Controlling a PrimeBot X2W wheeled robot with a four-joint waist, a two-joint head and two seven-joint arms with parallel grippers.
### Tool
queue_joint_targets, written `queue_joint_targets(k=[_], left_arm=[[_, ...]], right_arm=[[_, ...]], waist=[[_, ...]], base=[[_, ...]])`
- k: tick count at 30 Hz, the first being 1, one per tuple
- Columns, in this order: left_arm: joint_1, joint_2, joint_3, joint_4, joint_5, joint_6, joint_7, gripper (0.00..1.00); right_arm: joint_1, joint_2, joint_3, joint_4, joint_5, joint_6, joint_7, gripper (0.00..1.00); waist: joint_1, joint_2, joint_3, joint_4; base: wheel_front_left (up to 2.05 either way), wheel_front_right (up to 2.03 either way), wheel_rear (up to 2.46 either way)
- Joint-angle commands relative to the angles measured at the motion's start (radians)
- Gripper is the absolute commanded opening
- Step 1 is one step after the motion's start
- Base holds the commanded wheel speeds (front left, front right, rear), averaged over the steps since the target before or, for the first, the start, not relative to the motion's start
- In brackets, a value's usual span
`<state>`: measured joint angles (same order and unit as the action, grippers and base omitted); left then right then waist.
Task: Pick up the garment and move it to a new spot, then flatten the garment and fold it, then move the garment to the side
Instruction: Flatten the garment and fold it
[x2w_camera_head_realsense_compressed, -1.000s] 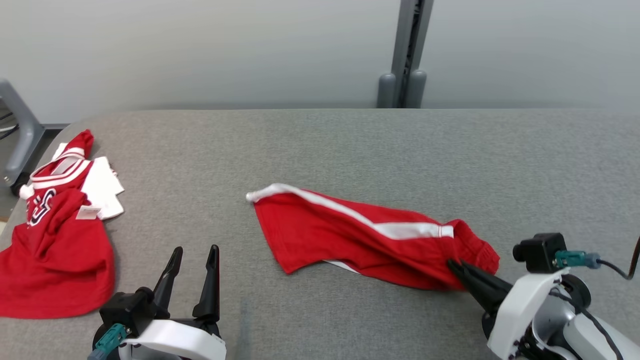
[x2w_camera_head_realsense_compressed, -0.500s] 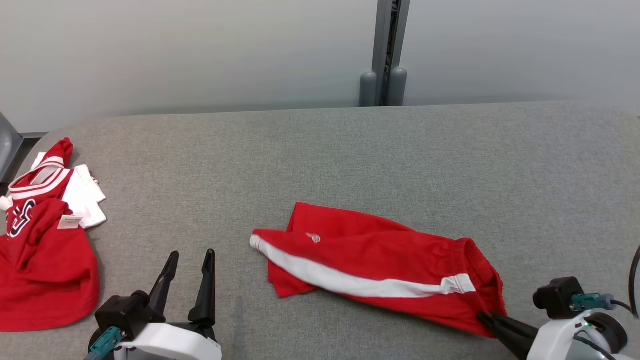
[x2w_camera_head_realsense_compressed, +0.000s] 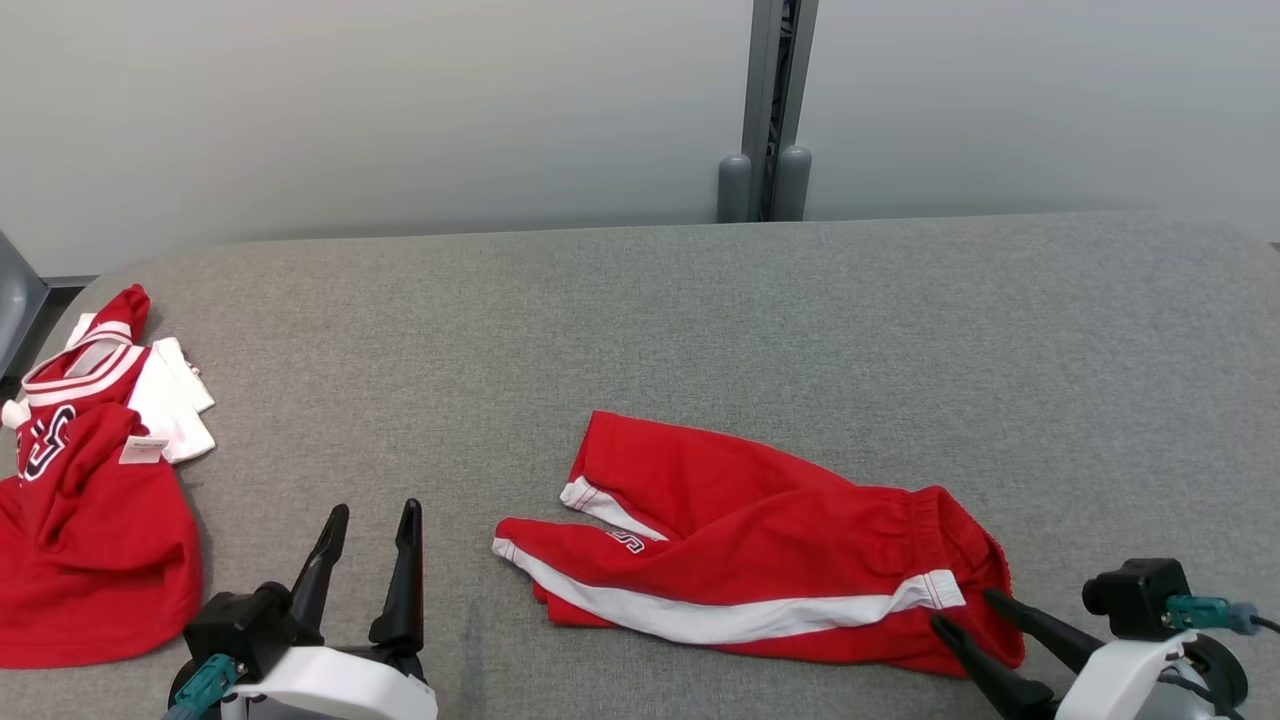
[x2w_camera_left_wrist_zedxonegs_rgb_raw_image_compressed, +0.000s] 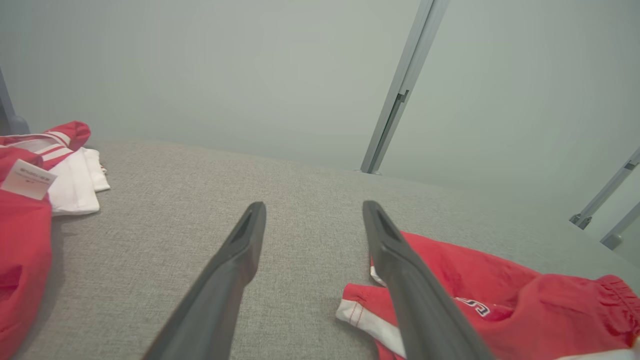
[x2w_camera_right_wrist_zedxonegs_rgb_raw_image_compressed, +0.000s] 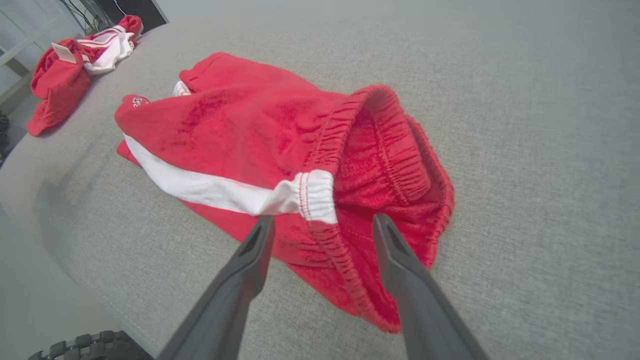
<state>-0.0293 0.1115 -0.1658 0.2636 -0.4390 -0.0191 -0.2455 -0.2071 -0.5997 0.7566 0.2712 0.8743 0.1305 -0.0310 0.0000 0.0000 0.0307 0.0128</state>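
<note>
The garment (x2w_camera_head_realsense_compressed: 760, 540) is a pair of red shorts with a white side stripe, lying crumpled on the grey table (x2w_camera_head_realsense_compressed: 700, 330) at front right of centre. Its elastic waistband faces my right gripper (x2w_camera_head_realsense_compressed: 963, 609), which stands open with its fingertips at the waistband edge and nothing pinched. In the right wrist view the right gripper (x2w_camera_right_wrist_zedxonegs_rgb_raw_image_compressed: 324, 219) straddles the waistband of the shorts (x2w_camera_right_wrist_zedxonegs_rgb_raw_image_compressed: 240, 130) with its jaws apart. My left gripper (x2w_camera_head_realsense_compressed: 374, 510) is open over bare table, left of the shorts' leg hems. The left gripper (x2w_camera_left_wrist_zedxonegs_rgb_raw_image_compressed: 314, 206) has the shorts (x2w_camera_left_wrist_zedxonegs_rgb_raw_image_compressed: 500, 295) to its right.
A second red and white garment, a jersey (x2w_camera_head_realsense_compressed: 90, 500) with a tag, lies bunched at the table's left edge. A grey post (x2w_camera_head_realsense_compressed: 765, 110) stands behind the table against a pale wall. The table's front edge (x2w_camera_right_wrist_zedxonegs_rgb_raw_image_compressed: 75, 260) runs close to my right gripper.
My right gripper has gone from shut on the waistband to open, letting the shorts go. The shorts were dragged nearer and flipped, and now lie settled. The left gripper has stayed put.
</note>
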Motion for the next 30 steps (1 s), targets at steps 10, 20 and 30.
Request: queue_joint_targets(k=[10, 20, 30], left_arm=[[0.016, 0.018, 0.02, -0.022, -0.014, 0.022, 0.0, 1.0], [0.019, 0.043, 0.048, -0.092, -0.022, 0.051, 0.009, 1.0], [0.034, 0.047, 0.072, -0.144, -0.006, 0.074, -0.012, 1.0]], right_arm=[[0.069, -0.056, -0.09, -0.104, 0.055, 0.001, -0.166, 1.0], [0.058, 0.134, -0.43, -0.049, -0.155, 0.001, -0.227, 1.0], [0.082, 0.405, -0.709, -0.074, -0.44, 0.001, -0.232, 1.0]], waist=[[0.0, 0.0, -0.023, -0.004], [0.0, 0.0, -0.026, -0.028], [0.0, 0.0, -0.029, -0.023]], base=[[0.0, 0.0, 0.0], [0.0, 0.0, 0.0], [0.0, 0.0, 0.0]])
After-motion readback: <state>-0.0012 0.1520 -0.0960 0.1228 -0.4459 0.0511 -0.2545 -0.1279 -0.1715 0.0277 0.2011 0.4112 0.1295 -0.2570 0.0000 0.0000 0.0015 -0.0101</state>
